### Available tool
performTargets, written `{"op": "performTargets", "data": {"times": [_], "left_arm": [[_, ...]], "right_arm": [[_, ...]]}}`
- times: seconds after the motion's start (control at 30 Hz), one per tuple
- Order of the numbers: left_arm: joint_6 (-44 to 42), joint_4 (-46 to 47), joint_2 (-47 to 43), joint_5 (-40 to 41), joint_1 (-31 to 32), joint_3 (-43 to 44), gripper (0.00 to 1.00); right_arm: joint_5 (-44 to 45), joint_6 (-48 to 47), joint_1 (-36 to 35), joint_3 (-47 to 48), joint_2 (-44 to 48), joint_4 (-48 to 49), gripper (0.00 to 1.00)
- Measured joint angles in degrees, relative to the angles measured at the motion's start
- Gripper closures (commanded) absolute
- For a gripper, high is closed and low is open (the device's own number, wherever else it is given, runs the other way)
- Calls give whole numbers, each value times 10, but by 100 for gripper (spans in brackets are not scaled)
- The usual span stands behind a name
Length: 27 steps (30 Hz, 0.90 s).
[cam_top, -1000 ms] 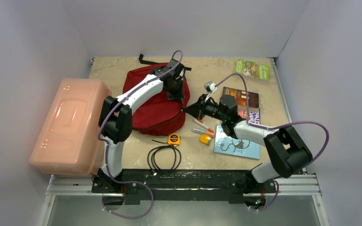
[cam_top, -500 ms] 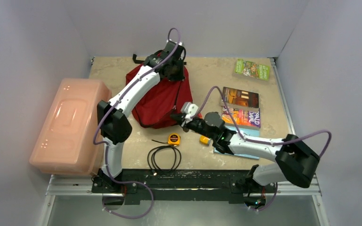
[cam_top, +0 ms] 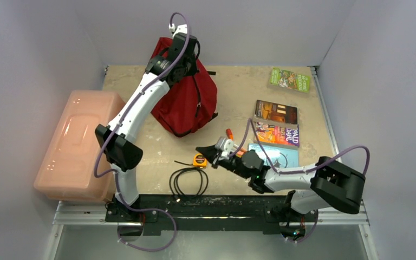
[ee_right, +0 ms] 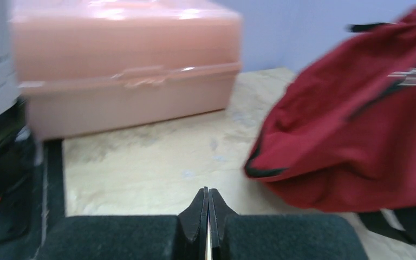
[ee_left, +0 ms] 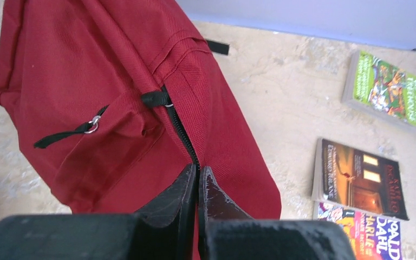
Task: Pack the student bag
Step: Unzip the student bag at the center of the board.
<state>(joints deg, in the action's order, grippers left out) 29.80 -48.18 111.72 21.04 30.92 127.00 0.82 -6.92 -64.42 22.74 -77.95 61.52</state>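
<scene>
Jaws pressed flat together with nothing between them, the right claw (ee_right: 206, 199) hovers low over the desk (cam_top: 238, 92), pointing toward the robot's left. Just beside its tips, on the near side, lies a yellow tape measure (cam_top: 199, 160), and nearer again a coiled black cable (cam_top: 188, 181). Behind that claw, on its right, a teal book (cam_top: 286, 157) lies flat, with a Roald Dahl book (cam_top: 278, 134) and a dark-covered book (cam_top: 275, 112) in a row beyond it. An orange marker (cam_top: 229, 132) lies between the claw and those books. Ahead of the claw, well apart, stands the pale pink box (ee_right: 124, 81). Farther back, the left claw (ee_left: 197, 170) is raised near the back wall, its fingers pinched on the student bag (ee_left: 114, 108) right at the black zipper line. The dark red bag hangs from the tips, its lower part resting on the desk. Well to the right of this claw, near the far corner, lies a green book (ee_left: 387, 89).
</scene>
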Motion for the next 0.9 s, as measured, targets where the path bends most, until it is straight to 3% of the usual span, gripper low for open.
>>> {"op": "performTargets", "data": {"times": [0.07, 0.1, 0.23, 0.37, 0.53, 0.7, 0.77, 0.9], "left_arm": [[1, 2, -23, 2, -1, -33, 100], [3, 0, -30, 2, -1, -46, 100], [13, -5, -37, -2, -1, -72, 100], [20, -8, -37, -25, -1, -87, 100], [9, -6, -41, -86, -1, -90, 100], [-6, 1, -50, -135, -2, -106, 100], [-12, 3, -53, -150, -2, -115, 100], [-26, 1, -53, -177, -2, -125, 100]], "right_arm": [[1, 44, 41, -3, 2, 23, 100], [1, 71, 62, -3, 4, 26, 95], [15, 198, 124, 52, 24, -90, 46], [23, 295, 160, 170, 33, -240, 30], [-13, 398, 234, 273, 33, -372, 31], [-73, 474, 263, 318, -21, -415, 32], [-96, 492, 262, 329, -52, -428, 39], [-126, 510, 261, 351, -103, -448, 66]]}}
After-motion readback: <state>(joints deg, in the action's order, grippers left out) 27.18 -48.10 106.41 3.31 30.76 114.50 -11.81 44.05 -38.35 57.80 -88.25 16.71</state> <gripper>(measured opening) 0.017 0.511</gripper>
